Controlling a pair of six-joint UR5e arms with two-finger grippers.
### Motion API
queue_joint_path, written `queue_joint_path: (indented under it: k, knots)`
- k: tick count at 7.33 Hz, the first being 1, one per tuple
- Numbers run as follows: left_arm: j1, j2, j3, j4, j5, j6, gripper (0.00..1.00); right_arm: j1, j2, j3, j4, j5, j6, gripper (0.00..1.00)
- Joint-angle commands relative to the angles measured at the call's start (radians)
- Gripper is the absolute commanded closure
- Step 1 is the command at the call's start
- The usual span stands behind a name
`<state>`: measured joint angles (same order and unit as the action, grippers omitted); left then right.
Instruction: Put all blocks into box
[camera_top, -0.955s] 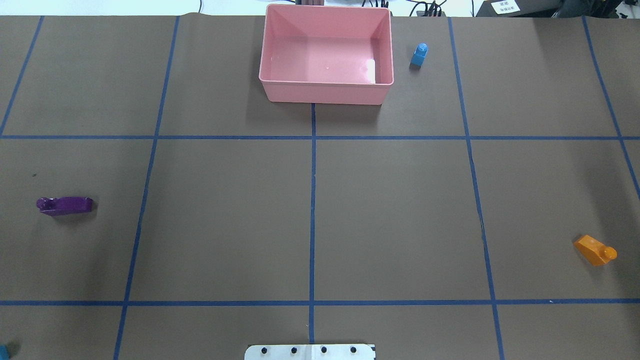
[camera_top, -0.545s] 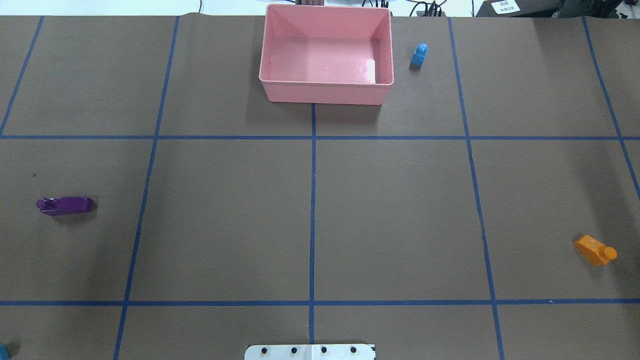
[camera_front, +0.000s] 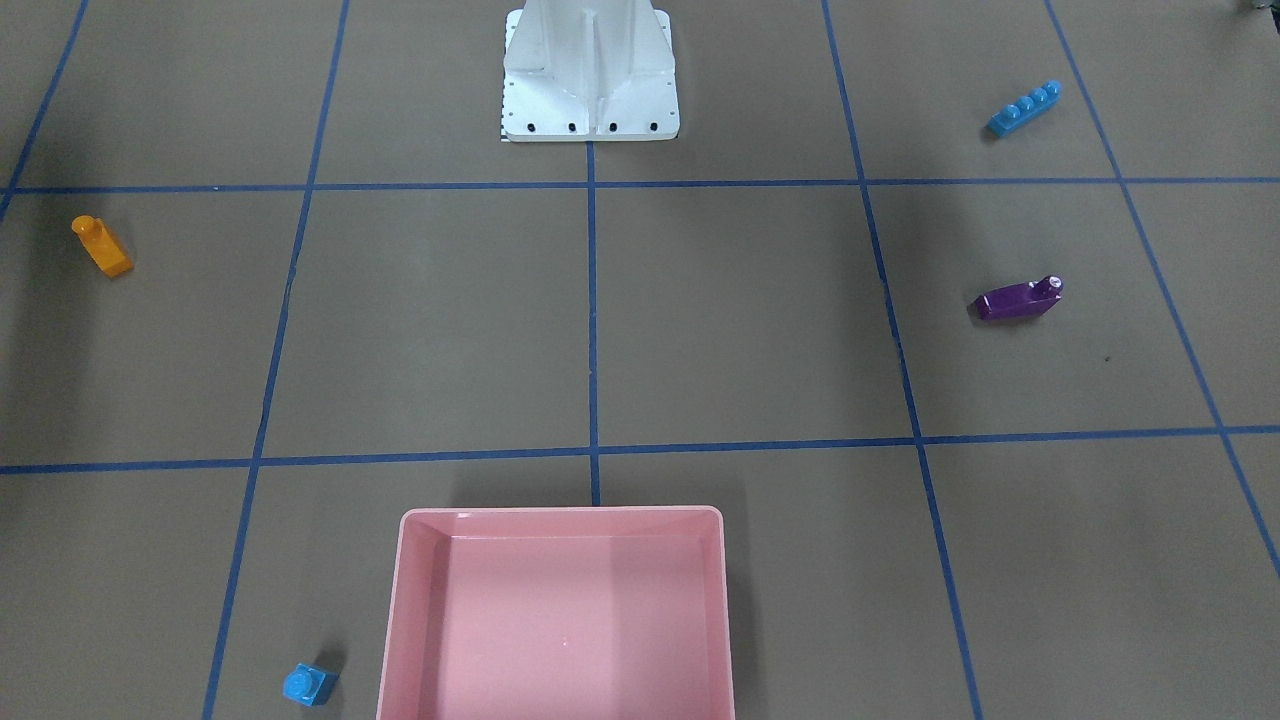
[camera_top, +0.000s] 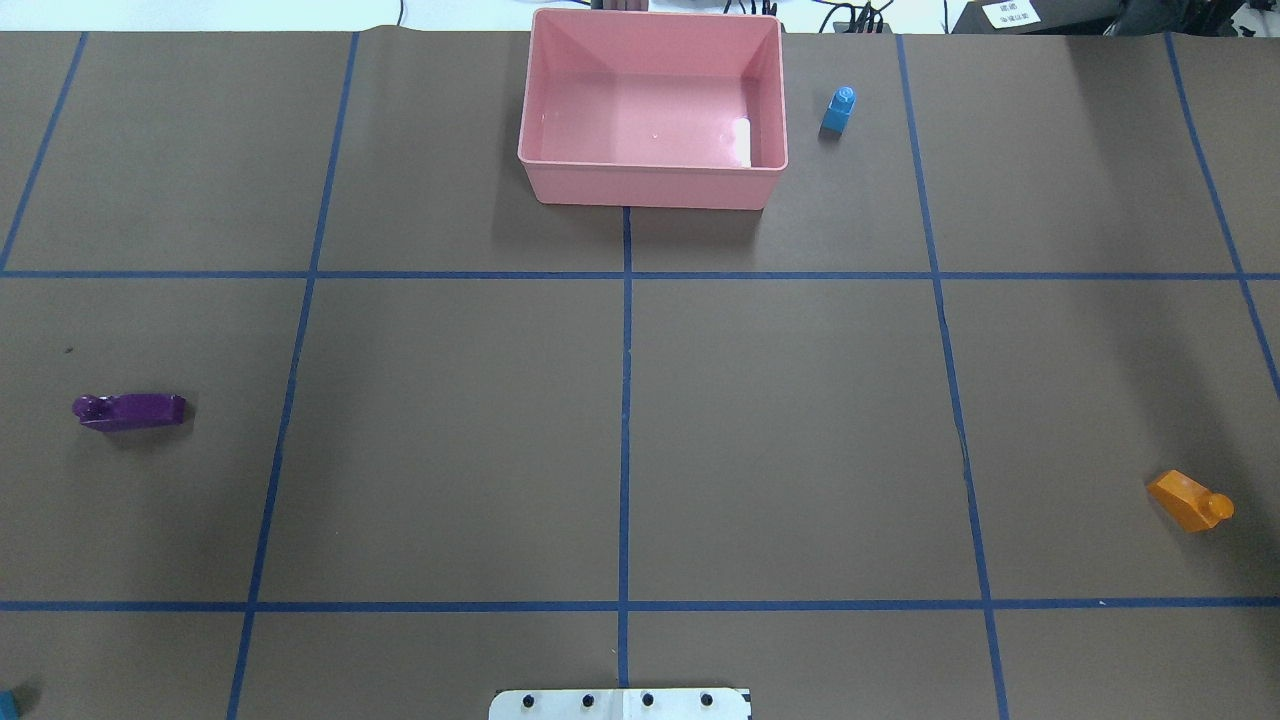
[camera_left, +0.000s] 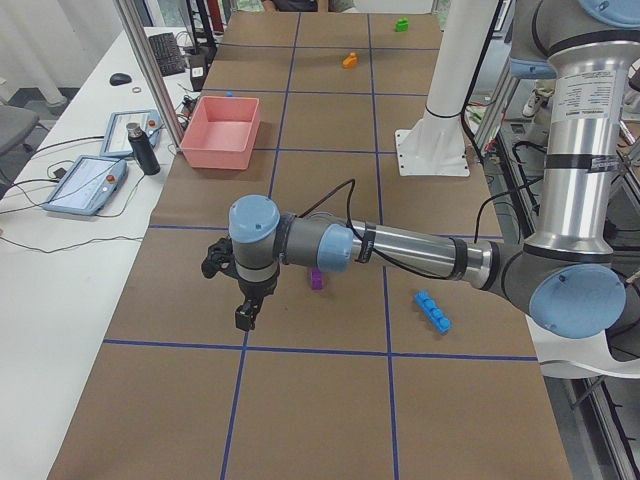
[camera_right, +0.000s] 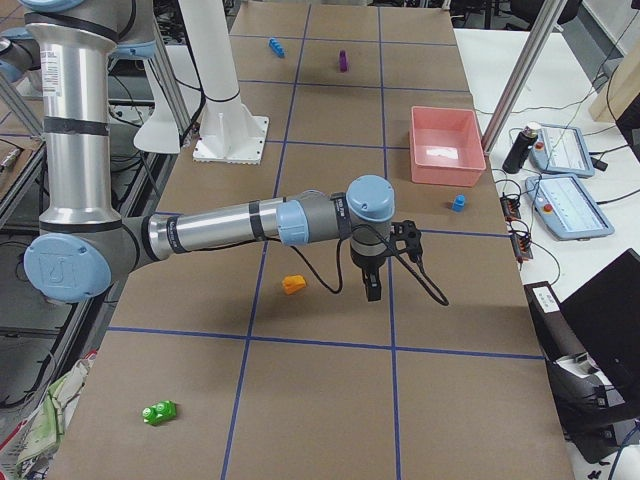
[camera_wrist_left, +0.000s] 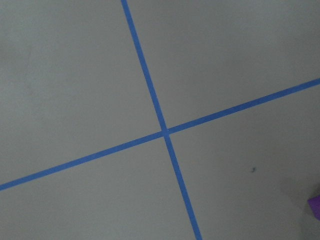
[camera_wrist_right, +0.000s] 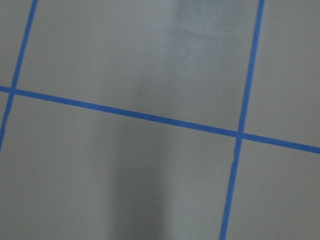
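In the front-facing view the pink box (camera_front: 560, 620) sits at bottom centre with no brick in it. The small light-blue brick (camera_front: 307, 684) lies just beside it at lower left, the orange sloped brick (camera_front: 102, 246) at the left edge, the purple sloped brick (camera_front: 1018, 299) at mid right, the long light-blue brick (camera_front: 1024, 108) at upper right, and the white robot base (camera_front: 590, 80) at top centre. Overhead, the box is at top centre, with purple far left and orange far right. In the exterior left view the left gripper (camera_left: 246, 315) hangs at frame centre, left of the purple brick; I cannot tell whether its jaws are spread. In the exterior right view the right gripper (camera_right: 372, 290) hangs just right of the orange brick, its jaws equally unreadable, and the green brick (camera_right: 158, 411) lies at lower left. The left wrist view shows crossing blue tape lines (camera_wrist_left: 165, 132) and a purple sliver at the right edge. The right wrist view shows only tape.
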<state>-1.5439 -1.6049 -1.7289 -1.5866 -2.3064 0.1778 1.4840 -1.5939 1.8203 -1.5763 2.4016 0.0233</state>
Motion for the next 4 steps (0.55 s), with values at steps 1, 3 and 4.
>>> queue_joint_path:
  k: [1, 3, 4]
  knots:
    - [0.1, -0.027, -0.044, -0.041, -0.001, -0.05, 0.0, -0.132, -0.013, 0.03, 0.082, 0.037, 0.006, 0.0]
    - [0.164, -0.062, -0.049, -0.046, -0.001, -0.194, 0.0, -0.275, -0.079, 0.053, 0.165, -0.027, 0.004, 0.0]
    - [0.18, -0.076, -0.051, -0.047, -0.002, -0.228, 0.0, -0.338, -0.119, 0.069, 0.17, -0.041, 0.004, 0.0]
